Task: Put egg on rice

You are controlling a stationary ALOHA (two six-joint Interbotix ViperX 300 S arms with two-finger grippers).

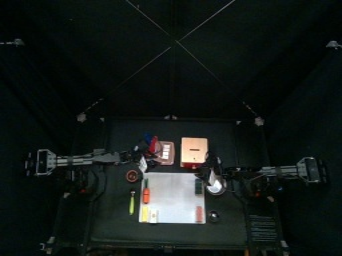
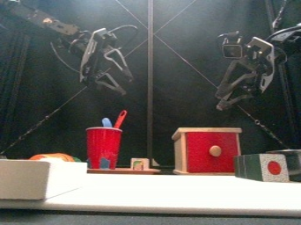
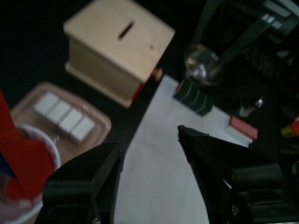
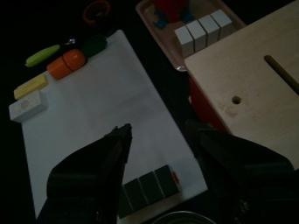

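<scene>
The egg [image 4: 31,85], a small yellow oblong piece, lies on the white board [image 4: 111,131] near its edge. The rice [image 4: 26,107], a small white block, lies beside it. In the top view they are tiny pieces at the board's left part, the egg [image 1: 147,212] among them. My right gripper [image 4: 163,133] is open and empty, high over the board's right side [image 1: 211,182]. My left gripper [image 3: 149,142] is open and empty, raised over the table's back left [image 1: 140,158]. In the front view both grippers hang well above the table, left [image 2: 106,75] and right [image 2: 241,83].
An orange piece [image 4: 66,61] and a green piece [image 4: 42,54] lie by the egg. A wooden box [image 1: 197,150], a red cup [image 2: 104,145], a tray of white blocks [image 4: 198,31] and a red ring [image 1: 132,176] stand around the board; a black-green block [image 4: 149,188] lies on it.
</scene>
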